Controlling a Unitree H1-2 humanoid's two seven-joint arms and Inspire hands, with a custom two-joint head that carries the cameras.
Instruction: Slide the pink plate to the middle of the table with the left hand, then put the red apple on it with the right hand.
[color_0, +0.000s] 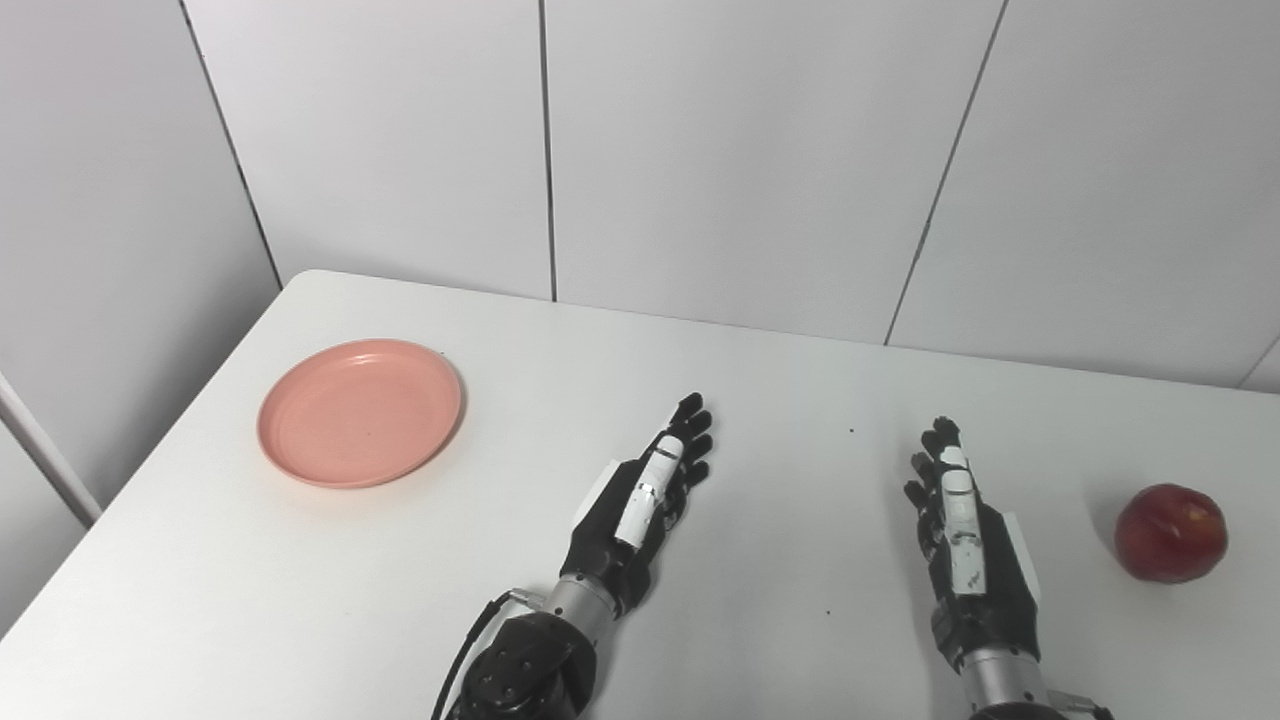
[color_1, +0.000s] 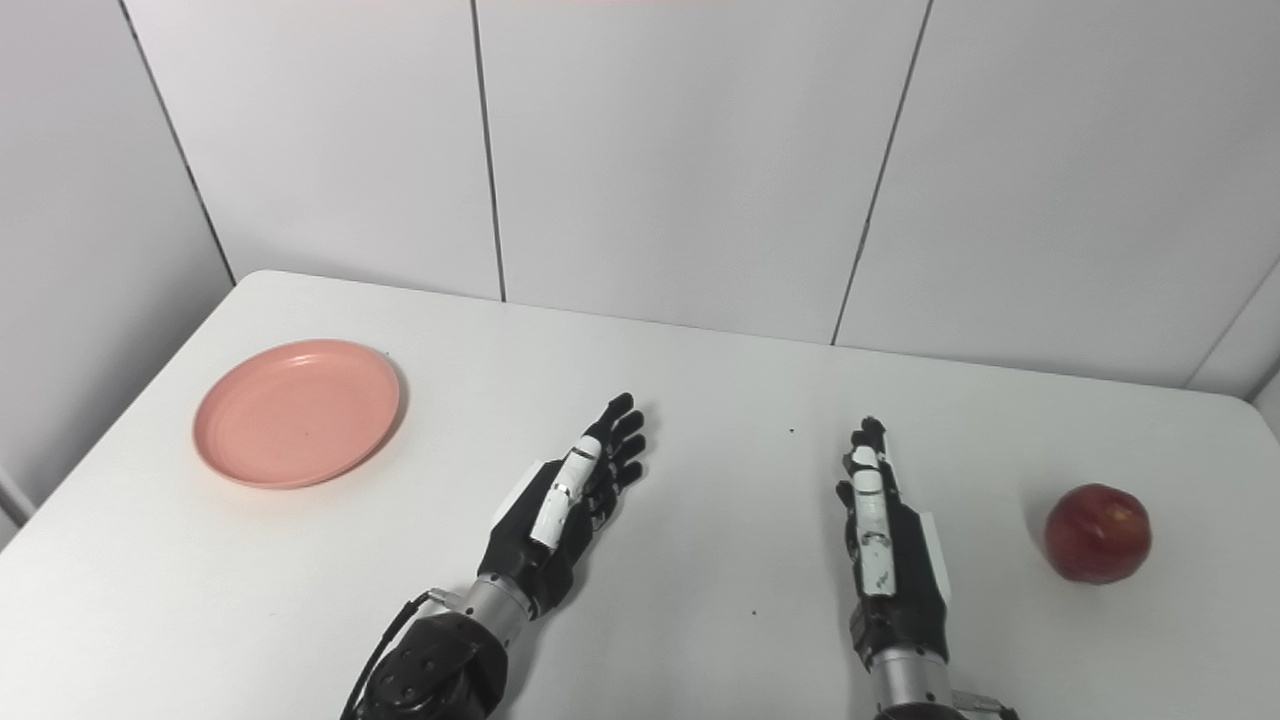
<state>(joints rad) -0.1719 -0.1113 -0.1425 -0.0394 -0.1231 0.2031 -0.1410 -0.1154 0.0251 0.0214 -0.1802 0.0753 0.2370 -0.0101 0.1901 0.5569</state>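
Two items on the white table (color_0: 760, 400), both untouched. Item one: pink plate (color_0: 360, 412), shallow, round, raised rim, lying flat near the table's far-left corner; it looks like light, rigid plastic or melamine, likely to glide easily on the smooth top, so a flat press on the rim or inner floor should carry it along, while too little downward pressure may let the fingers skid over it. Best contact, as I judge it, is the near-right rim or the floor just inside it. Item two: red apple (color_0: 1171, 533), upright near the right edge; firm, smooth-skinned, rounded, apt to roll if nudged, best taken with fingers wrapped around its widest part from above or the side. Left hand (color_0: 645, 500): empty, fingers extended and close together, palm turned sideways, low over the table's middle; the plate sits well apart from it, to the left and farther back. Right hand (color_0: 960, 530): empty, fingers extended and straight, held edge-on; the apple is near it, to its right, not touching. Plate not yet moved to the middle.
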